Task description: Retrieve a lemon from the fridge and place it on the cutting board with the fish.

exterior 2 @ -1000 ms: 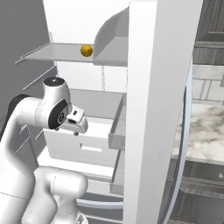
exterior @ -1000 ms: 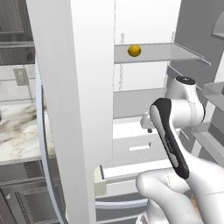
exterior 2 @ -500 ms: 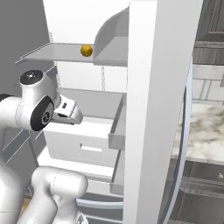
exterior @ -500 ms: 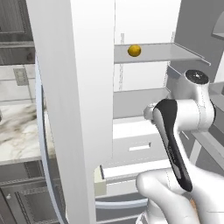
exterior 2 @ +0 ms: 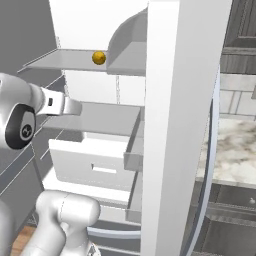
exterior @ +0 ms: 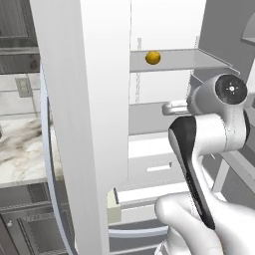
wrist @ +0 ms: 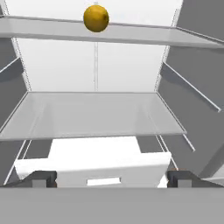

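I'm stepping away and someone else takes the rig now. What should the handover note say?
Gripper: open, holding nothing, aimed into the open fridge.
Lemon: on the upper glass shelf, above the gripper's line, untouched; also seen in the left base view.
Done: fridge opened, arm facing the shelves.
Left: raise the gripper to the lemon, grasp it, carry it to the cutting board with the fish.
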